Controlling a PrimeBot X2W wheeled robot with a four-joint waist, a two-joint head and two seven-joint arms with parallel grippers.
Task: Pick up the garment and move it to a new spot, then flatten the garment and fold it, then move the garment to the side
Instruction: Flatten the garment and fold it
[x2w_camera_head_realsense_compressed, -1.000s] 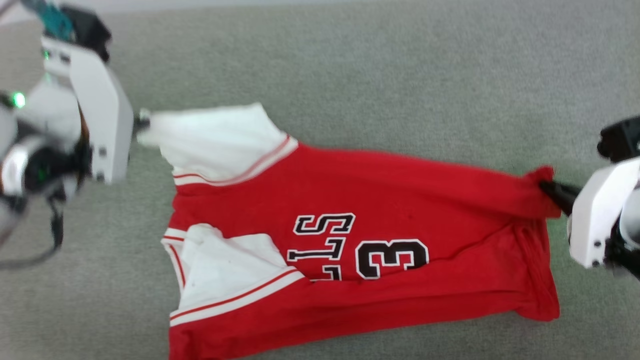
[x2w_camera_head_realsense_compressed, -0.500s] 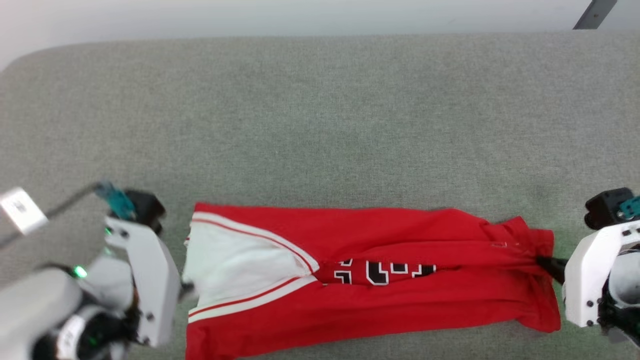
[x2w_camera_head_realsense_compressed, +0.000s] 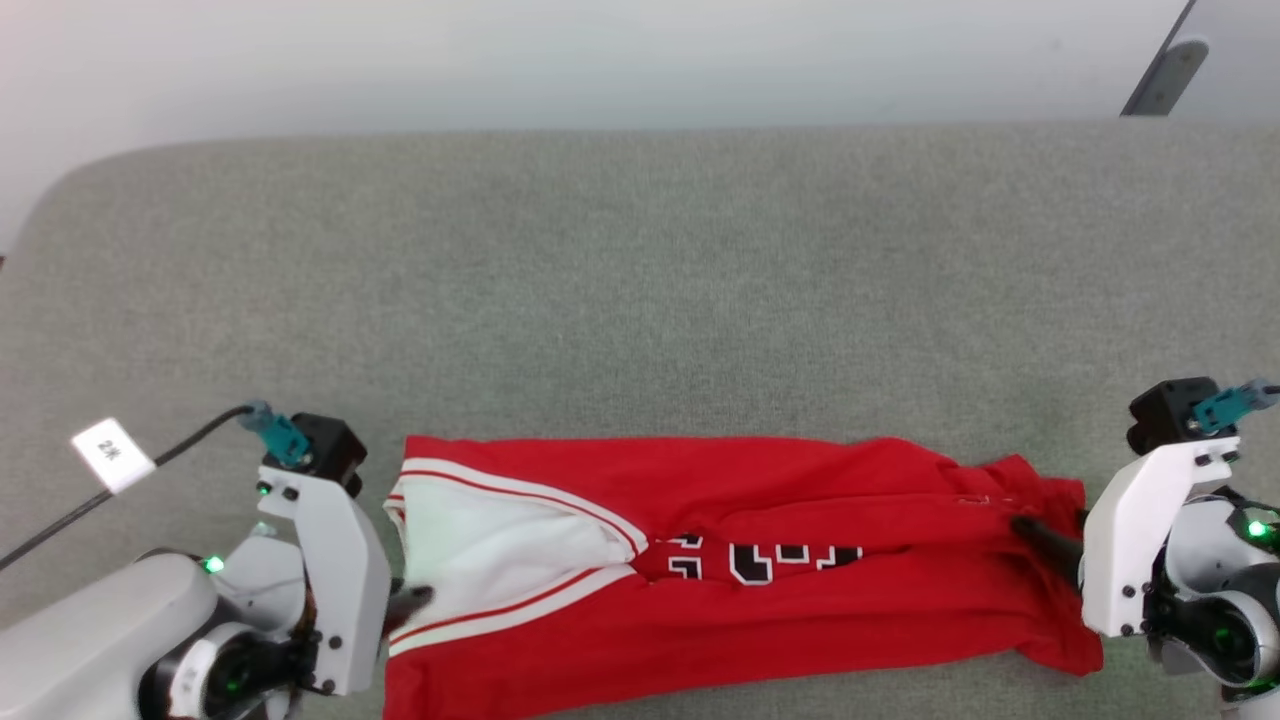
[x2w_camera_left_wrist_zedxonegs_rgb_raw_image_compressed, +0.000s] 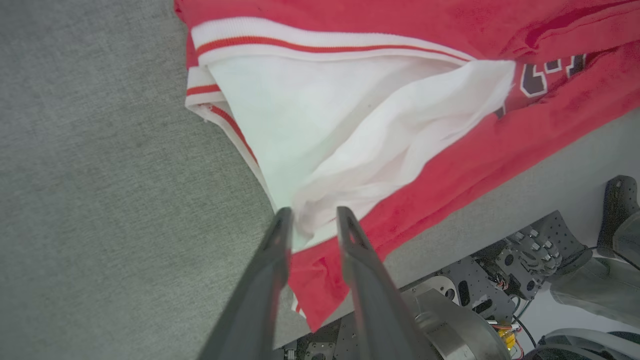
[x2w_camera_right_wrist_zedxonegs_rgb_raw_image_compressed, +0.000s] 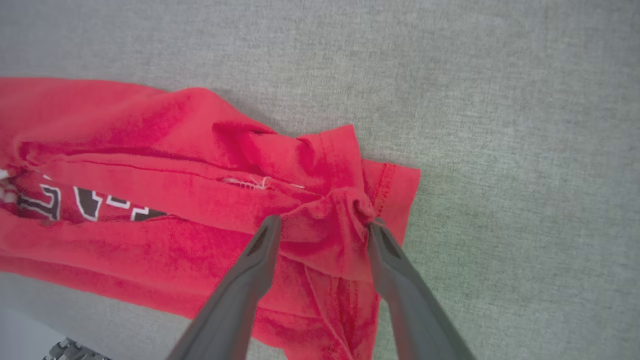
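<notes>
Grey surface (x2w_camera_head_realsense_compressed: 640, 280): carries the garment (x2w_camera_head_realsense_compressed: 760, 630), folded lengthwise along the near edge, sleeves to the left, hem to the right.
Right gripper (x2w_camera_right_wrist_zedxonegs_rgb_raw_image_compressed: 324, 222): jaws wide apart, straddling the bunched hem.
Left gripper (x2w_camera_left_wrist_zedxonegs_rgb_raw_image_compressed: 312, 220): jaws narrowly apart around a white sleeve fold. It appears unclamped, but contact is unclear.
</notes>
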